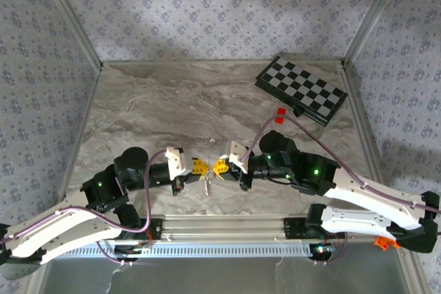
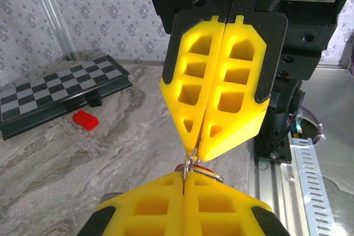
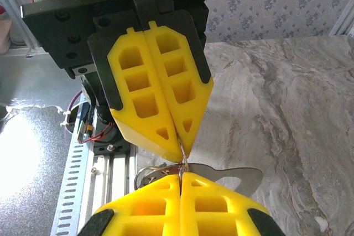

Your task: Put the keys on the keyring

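Note:
My two yellow-fingered grippers meet tip to tip just behind the table's front edge. The left gripper (image 1: 200,166) and the right gripper (image 1: 220,166) are both shut on a thin wire keyring (image 3: 181,152) that spans the small gap between them. In the left wrist view the left gripper (image 2: 185,176) pinches the keyring (image 2: 191,161), with the right gripper's fingertips (image 2: 213,136) clamped on it from above. In the right wrist view the right gripper (image 3: 180,175) holds the ring, and a flat silver key (image 3: 246,178) and a wire loop (image 3: 145,174) lie behind its tips. Keys (image 1: 207,182) hang below the ring.
A folded chessboard (image 1: 301,89) lies at the back right with a small red block (image 1: 280,115) in front of it. They also show in the left wrist view as the chessboard (image 2: 55,100) and red block (image 2: 85,120). An aluminium rail (image 1: 220,228) runs along the near edge.

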Motion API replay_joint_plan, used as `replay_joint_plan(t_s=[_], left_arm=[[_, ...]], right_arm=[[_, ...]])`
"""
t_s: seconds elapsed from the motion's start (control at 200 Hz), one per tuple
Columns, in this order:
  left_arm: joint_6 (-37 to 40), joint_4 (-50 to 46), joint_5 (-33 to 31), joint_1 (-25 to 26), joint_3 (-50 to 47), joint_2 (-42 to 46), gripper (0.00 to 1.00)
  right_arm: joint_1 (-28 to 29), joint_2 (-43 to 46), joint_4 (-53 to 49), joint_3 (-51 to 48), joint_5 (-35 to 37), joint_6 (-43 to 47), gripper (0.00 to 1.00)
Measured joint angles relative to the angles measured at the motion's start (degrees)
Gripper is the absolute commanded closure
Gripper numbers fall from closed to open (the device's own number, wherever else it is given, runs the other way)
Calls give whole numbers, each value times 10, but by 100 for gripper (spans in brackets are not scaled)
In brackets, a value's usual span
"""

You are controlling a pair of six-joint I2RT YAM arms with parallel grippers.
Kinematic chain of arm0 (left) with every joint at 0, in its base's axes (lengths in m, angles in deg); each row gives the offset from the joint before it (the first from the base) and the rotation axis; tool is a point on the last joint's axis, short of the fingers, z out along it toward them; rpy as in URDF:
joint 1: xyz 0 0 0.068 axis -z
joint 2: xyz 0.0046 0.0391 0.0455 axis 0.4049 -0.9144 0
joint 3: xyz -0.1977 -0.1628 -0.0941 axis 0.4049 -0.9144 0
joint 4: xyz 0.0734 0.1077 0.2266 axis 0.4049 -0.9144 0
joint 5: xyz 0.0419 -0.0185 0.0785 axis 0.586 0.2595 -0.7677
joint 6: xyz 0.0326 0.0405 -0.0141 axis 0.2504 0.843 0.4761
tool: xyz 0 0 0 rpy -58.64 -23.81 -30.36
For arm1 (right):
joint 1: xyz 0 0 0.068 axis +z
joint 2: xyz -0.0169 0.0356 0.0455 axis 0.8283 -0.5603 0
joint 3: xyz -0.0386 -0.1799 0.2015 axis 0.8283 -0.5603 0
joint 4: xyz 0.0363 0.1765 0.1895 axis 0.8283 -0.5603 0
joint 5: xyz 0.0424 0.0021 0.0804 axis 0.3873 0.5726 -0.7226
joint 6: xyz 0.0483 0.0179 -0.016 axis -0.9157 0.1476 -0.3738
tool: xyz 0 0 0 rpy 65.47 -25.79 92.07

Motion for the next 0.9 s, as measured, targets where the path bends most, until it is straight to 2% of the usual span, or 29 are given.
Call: replay_joint_plan(t_s=[0.9], left_arm=[[-14,-4,-8,0,0,-4,100]], right_arm=[[29,-5,-3,-18,51,39,100]])
